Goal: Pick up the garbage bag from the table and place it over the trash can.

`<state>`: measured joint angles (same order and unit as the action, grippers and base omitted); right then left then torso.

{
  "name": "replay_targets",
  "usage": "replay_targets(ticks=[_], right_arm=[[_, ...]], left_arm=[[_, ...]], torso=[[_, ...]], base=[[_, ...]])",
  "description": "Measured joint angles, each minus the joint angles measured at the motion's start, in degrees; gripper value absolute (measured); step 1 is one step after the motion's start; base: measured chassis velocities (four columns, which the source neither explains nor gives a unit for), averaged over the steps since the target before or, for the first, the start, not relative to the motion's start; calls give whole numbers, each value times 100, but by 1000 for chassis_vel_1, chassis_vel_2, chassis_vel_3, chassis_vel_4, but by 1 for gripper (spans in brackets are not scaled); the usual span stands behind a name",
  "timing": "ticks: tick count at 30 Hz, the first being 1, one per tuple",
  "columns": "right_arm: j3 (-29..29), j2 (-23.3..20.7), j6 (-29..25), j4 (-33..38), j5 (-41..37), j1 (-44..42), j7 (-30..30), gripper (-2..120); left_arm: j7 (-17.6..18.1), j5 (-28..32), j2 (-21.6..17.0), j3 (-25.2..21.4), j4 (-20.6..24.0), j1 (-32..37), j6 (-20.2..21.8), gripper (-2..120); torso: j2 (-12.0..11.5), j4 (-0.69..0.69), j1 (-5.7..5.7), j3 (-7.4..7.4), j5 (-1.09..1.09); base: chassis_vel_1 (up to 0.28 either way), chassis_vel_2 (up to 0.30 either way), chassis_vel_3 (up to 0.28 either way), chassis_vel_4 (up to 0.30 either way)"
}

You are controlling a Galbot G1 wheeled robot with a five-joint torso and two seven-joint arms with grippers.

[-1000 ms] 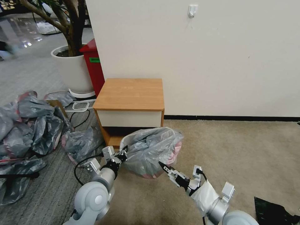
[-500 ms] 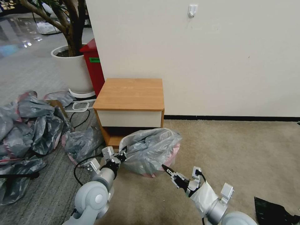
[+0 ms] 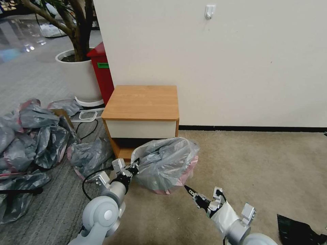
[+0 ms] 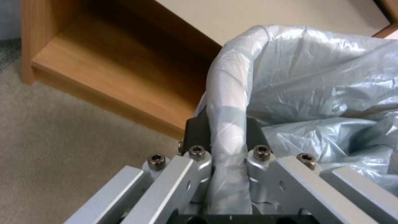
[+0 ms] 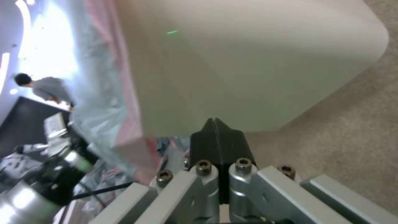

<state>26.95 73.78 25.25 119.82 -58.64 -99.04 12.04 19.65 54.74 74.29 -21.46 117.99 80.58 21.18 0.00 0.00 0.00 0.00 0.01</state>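
Grey garbage bag (image 3: 167, 162) drapes the trash can (image 3: 185, 177) before the table (image 3: 141, 102). Left gripper (image 3: 135, 169) pinches its edge, probably keeping it stretched. Left wrist: folded bag rim clamped. Right wrist: right gripper (image 5: 215, 124) pressed together, empty, beside the can wall. Spare bags (image 3: 30, 136) nearby.

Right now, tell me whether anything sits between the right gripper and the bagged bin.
Nothing visible does. The right gripper hangs shut beside the trash can, bare carpet between them; the left gripper pinches the garbage bag rim.
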Motion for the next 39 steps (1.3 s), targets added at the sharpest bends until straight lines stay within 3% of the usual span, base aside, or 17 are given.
replay_targets(ticks=[3, 7, 10, 18, 25, 29, 33, 37, 39], right_arm=[[75, -59, -63, 103, -7, -111, 243, 1], [199, -257, -261, 258, -3, -334, 812, 19], [199, -280, -295, 276, -15, -315, 918, 28], [88, -299, -268, 103, 16, 1, 908, 56], [-61, -631, -201, 31, 12, 217, 919, 85], [-130, -801, -120, 61, -31, 290, 914, 95], [-234, -933, -51, 69, -94, 404, 814, 100], [-408, -1020, 46, 40, -205, 574, 627, 95], [-469, -1043, 65, 44, -216, 617, 598, 86]], left_arm=[[9, 28, -3, -20, -28, -18, 11, 5], [24, 180, -3, -102, -85, -26, 97, 5], [24, 265, -3, -125, -92, -19, 143, 5], [24, 397, -13, -135, -67, -5, 225, 5], [-2, 441, -109, -148, -54, -35, 301, 5], [-52, 440, -158, -142, -54, -55, 304, 5], [-86, 437, -169, -130, -53, -72, 313, 5], [-122, 424, -160, -112, -9, -69, 328, 5], [-139, 416, -158, -111, 7, -66, 331, 5]], torso=[[0, 0, 0, 0, -1], [0, 0, 0, 0, -1], [0, 0, 0, 0, -2], [0, 0, 0, 0, -1], [0, 0, 0, 0, -1], [0, 0, 0, 0, -1], [0, 0, 0, 0, -1], [0, 0, 0, 0, -1], [0, 0, 0, 0, -1]], base=[[0, 0, 0, 0], [0, 0, 0, 0], [0, 0, 0, 0], [0, 0, 0, 0], [0, 0, 0, 0], [0, 0, 0, 0], [0, 0, 0, 0], [0, 0, 0, 0], [0, 0, 0, 0]])
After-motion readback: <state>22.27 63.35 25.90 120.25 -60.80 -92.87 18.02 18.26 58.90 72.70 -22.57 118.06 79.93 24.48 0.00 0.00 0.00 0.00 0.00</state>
